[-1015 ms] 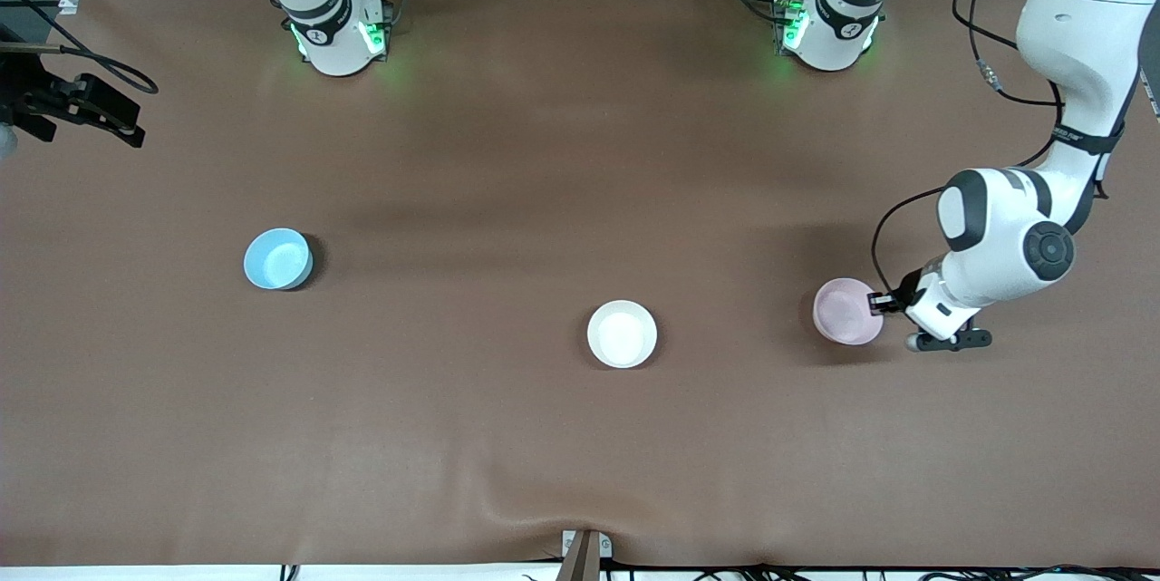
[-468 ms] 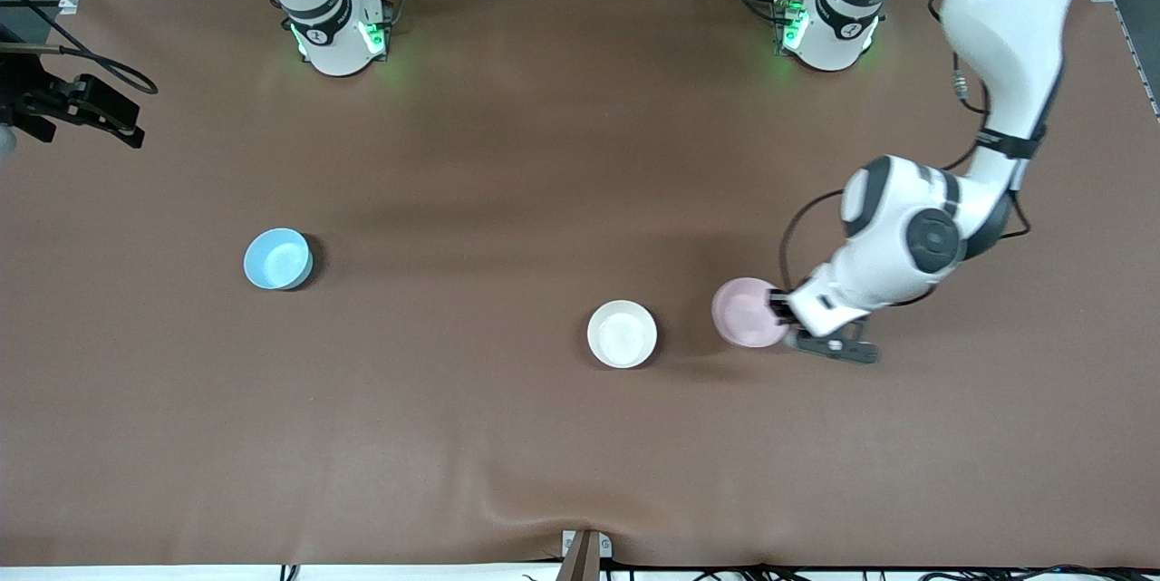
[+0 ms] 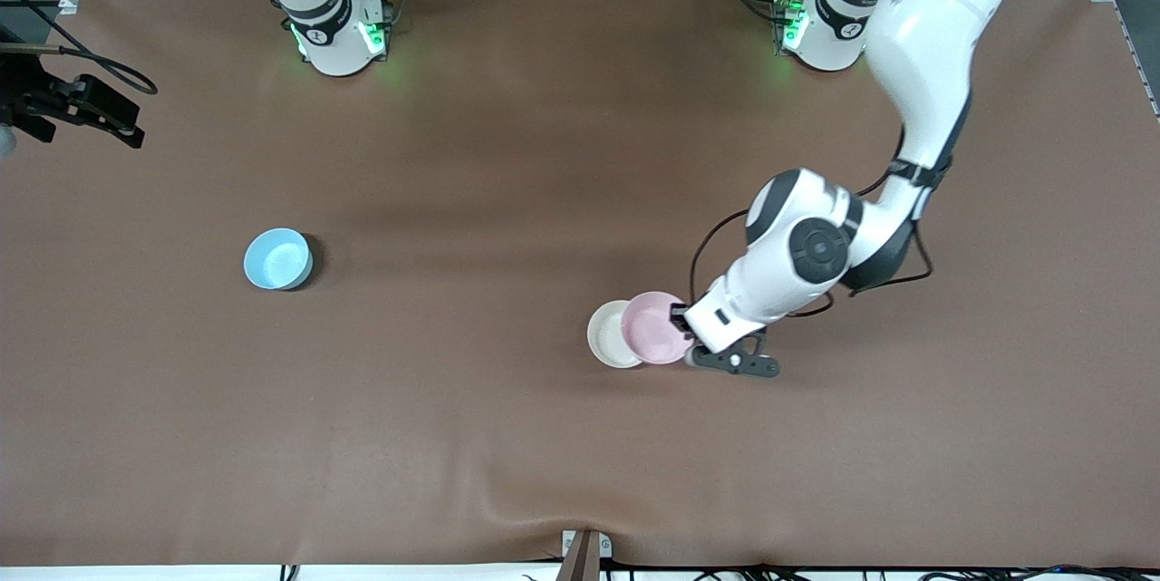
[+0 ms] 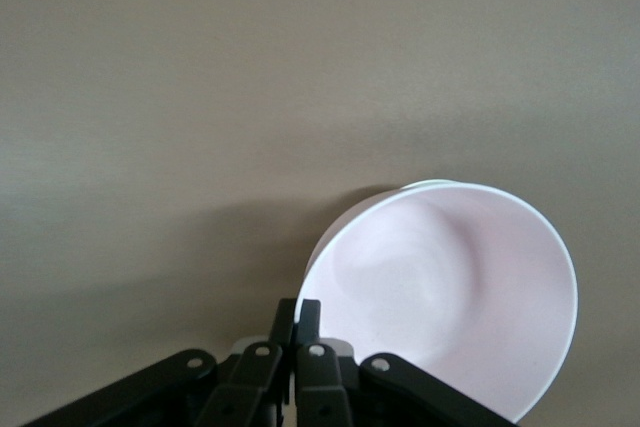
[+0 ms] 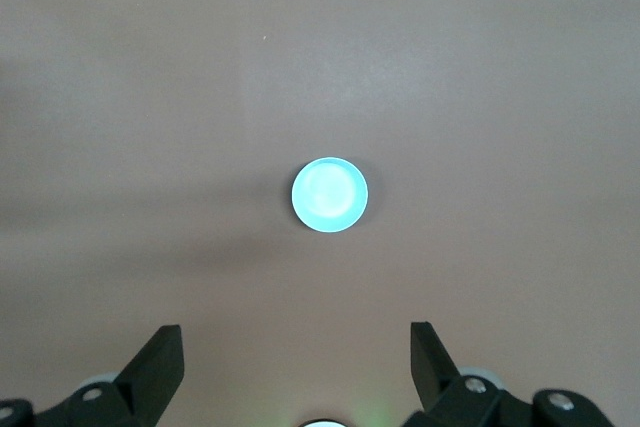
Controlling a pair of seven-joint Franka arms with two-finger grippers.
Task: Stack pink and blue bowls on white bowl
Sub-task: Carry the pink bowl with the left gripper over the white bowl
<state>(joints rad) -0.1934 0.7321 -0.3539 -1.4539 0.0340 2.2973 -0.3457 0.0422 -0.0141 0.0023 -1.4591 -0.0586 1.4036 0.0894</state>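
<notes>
The pale pink bowl (image 3: 654,327) (image 4: 450,287) hangs tilted in my left gripper (image 3: 678,318) (image 4: 298,307), which is shut on its rim. It overlaps the edge of the white bowl (image 3: 604,334), which stands on the table near the middle and is partly covered by it. The blue bowl (image 3: 277,258) (image 5: 329,194) stands alone toward the right arm's end of the table. My right gripper (image 5: 295,330) waits open high over the blue bowl, with nothing between its fingers.
Brown mat (image 3: 471,436) covers the whole table. My black right gripper with its cable (image 3: 82,105) juts in at the right arm's end. A small metal mount (image 3: 584,549) sits at the table's edge nearest the front camera. Both arm bases (image 3: 337,37) (image 3: 826,28) stand farthest from that camera.
The left arm has carried the pink bowl from the left arm's end of the table toward the middle, until it overlaps the white bowl. The right arm has not moved.
</notes>
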